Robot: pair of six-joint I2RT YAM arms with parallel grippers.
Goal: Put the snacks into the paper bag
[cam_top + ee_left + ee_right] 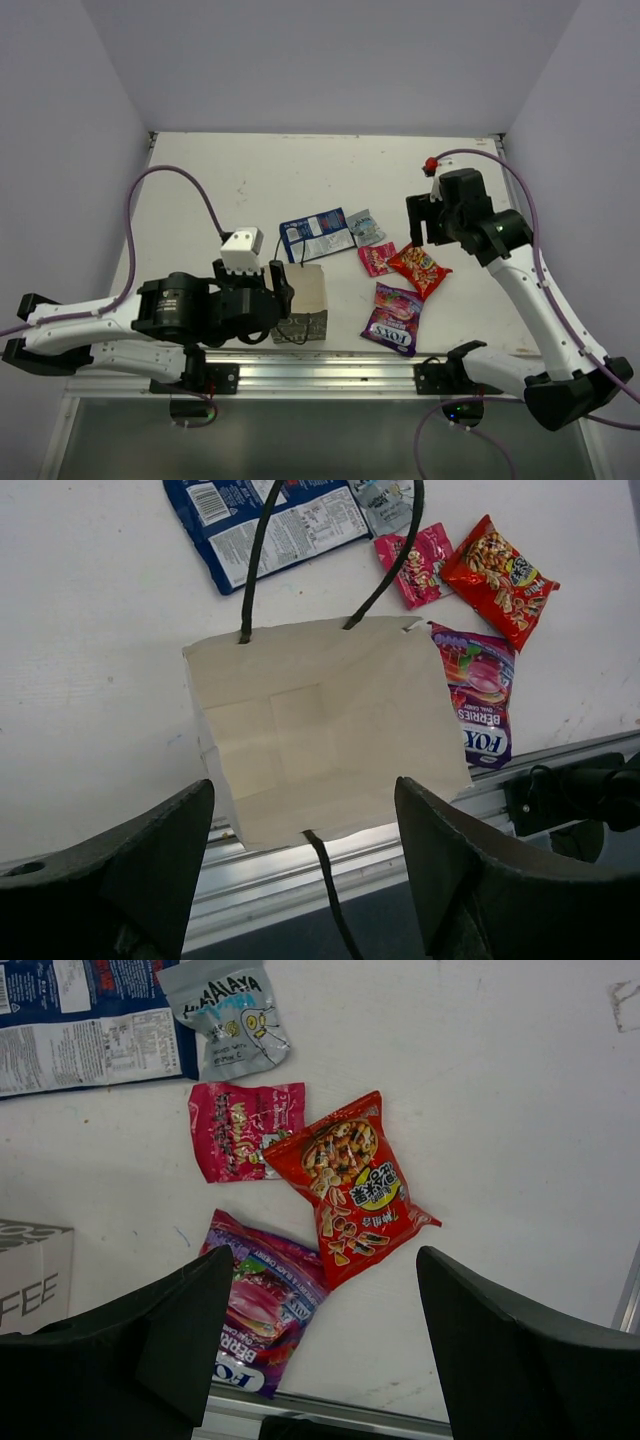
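The paper bag (308, 298) stands at the near middle, beige inside and grey speckled outside. Its open mouth shows in the left wrist view (320, 730). My left gripper (282, 287) is open and empty at the bag's left rim (303, 785), with one black cord handle hanging between the jaws. Behind the bag lies the blue-and-white packet (318, 235), and to the right lie the silvery-blue packet (366, 227), the pink packet (376, 259), the red packet (418, 268) and the purple Fox's packet (394, 318). My right gripper (425, 225) is open and empty above the red packet (350, 1185) and the Fox's packet (262, 1305).
An aluminium rail (320, 372) runs along the table's near edge, just in front of the bag and the Fox's packet. Purple cables arc over both arms. A small red object (431, 163) sits at the back right. White walls close in the table on three sides.
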